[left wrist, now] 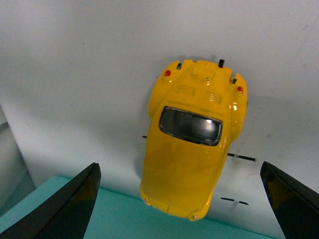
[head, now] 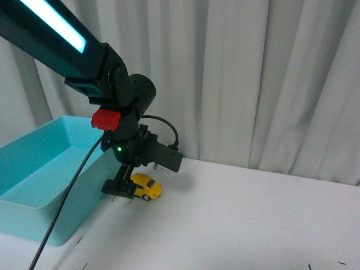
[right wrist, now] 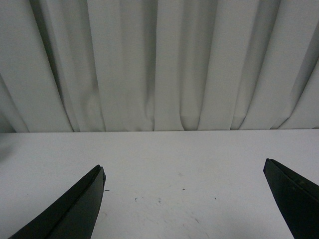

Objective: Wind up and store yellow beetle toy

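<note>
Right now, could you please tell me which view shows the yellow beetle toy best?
The left wrist view: the yellow beetle toy lies large and whole, seen from above. The front view shows it small, partly hidden behind the left gripper. The right wrist view shows none of it.

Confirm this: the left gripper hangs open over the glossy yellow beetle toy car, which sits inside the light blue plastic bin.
Not quite. The glossy yellow beetle toy car is not inside the light blue plastic bin; it sits on the white table just outside the bin's wall, as the front view shows. The left gripper does hang open over it.
</note>
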### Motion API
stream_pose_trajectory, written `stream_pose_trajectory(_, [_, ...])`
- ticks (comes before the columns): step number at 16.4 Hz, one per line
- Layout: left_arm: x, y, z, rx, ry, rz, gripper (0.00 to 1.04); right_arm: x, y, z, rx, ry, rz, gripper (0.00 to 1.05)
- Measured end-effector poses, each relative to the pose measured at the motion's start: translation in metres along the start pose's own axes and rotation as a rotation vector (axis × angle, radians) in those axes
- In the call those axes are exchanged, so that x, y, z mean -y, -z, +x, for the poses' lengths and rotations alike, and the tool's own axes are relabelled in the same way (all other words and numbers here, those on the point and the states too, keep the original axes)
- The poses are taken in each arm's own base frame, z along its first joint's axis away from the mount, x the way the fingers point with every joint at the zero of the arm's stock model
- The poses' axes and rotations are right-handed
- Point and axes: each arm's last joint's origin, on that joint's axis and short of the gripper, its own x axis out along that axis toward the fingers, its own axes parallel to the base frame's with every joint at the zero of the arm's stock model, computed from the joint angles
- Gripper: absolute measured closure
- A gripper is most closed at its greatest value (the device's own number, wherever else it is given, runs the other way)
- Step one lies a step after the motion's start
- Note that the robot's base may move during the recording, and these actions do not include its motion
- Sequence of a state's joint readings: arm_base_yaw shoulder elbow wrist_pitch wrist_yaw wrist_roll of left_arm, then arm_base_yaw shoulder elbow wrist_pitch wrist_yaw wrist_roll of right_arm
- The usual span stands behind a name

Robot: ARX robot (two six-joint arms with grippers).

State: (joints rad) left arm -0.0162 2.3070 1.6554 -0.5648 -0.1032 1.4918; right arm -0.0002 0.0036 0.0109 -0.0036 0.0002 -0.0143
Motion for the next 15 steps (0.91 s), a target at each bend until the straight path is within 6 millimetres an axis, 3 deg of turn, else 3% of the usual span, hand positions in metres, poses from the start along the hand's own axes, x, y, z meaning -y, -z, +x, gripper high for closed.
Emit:
stream_pose_trajectory(2, [-0.0016, -0.0013, 0.0027, -0.006, 0.008, -0.010, 0.07, 0.0000, 0.0000, 0.0000, 0.000, 0.000, 0.000, 0.07])
stream_pose_trajectory(8, [-0.0016, -0.0028, 0.0024, -0.027, 0.025, -0.082, 0.64, 0.0000, 0.0000, 0.0000, 0.000, 0.000, 0.000, 0.07])
stream_pose_trajectory(11, [-0.0042, -0.0027, -0.0008, -0.029, 0.027, -0.087, 0.73, 0.0000, 0.0000, 0.0000, 0.000, 0.000, 0.000, 0.07])
stream_pose_trajectory(15, [-0.0049, -0.0105, -0.0050, 0.031, 0.048, 0.024, 0.73, 0.0000, 0.0000, 0.0000, 0.000, 0.000, 0.000, 0.07])
